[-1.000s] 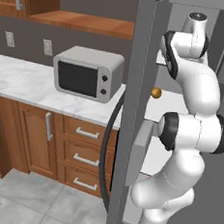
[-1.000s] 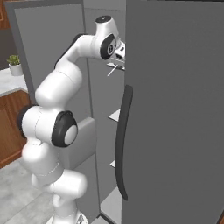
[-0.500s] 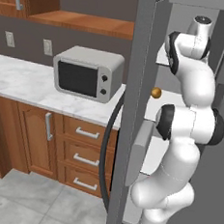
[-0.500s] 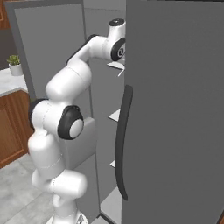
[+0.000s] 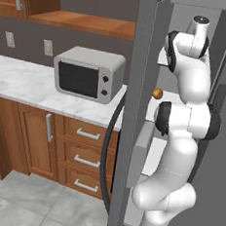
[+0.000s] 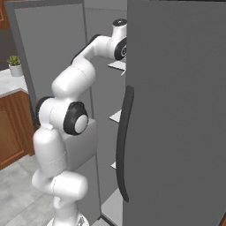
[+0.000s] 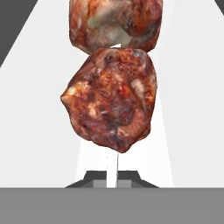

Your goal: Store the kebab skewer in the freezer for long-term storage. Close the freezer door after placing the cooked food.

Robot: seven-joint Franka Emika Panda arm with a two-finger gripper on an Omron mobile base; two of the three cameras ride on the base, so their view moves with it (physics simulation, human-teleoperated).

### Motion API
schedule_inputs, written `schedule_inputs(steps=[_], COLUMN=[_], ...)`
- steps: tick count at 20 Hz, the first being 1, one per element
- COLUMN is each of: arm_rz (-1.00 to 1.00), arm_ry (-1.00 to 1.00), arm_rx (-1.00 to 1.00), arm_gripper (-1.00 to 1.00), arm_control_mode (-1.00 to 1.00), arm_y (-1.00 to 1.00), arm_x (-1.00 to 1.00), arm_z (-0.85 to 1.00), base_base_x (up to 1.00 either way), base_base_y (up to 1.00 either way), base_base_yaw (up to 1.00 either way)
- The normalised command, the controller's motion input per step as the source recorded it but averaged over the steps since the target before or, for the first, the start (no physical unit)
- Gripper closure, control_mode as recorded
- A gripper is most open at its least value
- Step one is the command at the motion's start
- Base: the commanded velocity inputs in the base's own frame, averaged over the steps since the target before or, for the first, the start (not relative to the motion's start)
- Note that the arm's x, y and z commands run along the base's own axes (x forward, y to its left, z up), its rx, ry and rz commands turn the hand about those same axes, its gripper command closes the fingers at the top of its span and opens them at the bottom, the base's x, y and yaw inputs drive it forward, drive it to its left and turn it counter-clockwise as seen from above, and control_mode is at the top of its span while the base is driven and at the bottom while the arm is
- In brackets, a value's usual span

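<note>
Just ahead of the claw [image 7: 112, 181]: kebab skewer [image 7: 111, 100] (stick pinched) | claw clamped on it | above white shelf [image 7: 39, 122]

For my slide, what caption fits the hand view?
Jaws shut on the kebab skewer, meat chunks over a white freezer shelf.

The white jointed arm with dark joints [image 5: 180, 141] stands upright from its base, bends at the elbow, and reaches high and forward. Its wrist [image 6: 118, 42] is at the top of this reach. The small dark two-finger end effector [image 7: 112, 180] is closed tight around a thin pale stick.
</note>
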Motion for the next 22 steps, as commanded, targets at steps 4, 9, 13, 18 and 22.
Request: schedule_inputs(steps=[4,9,13,18,22], arm_rz=[0.01,0.01,0.00,0.00,0.00], arm_ry=[0.00,0.00,0.00,0.00,0.00], arm_rx=[0.00,0.00,0.00,0.00,0.00], arm_gripper=[1.00,-1.00,-1.00,-1.00,-1.00], arm_control_mode=[-1.00,-1.00,-1.00,-1.00,-1.00], arm_y=[-0.03,0.00,0.00,0.00,0.00], arm_x=[0.20,0.04,0.06,0.02,0.00], arm_z=[0.00,0.00,0.00,0.00,0.00], base_base_x=[0.00,0.00,0.00,0.00,0.00], base_base_y=[0.00,0.00,0.00,0.00,0.00], base_base_yaw=[0.00,0.00,0.00,0.00,0.00])
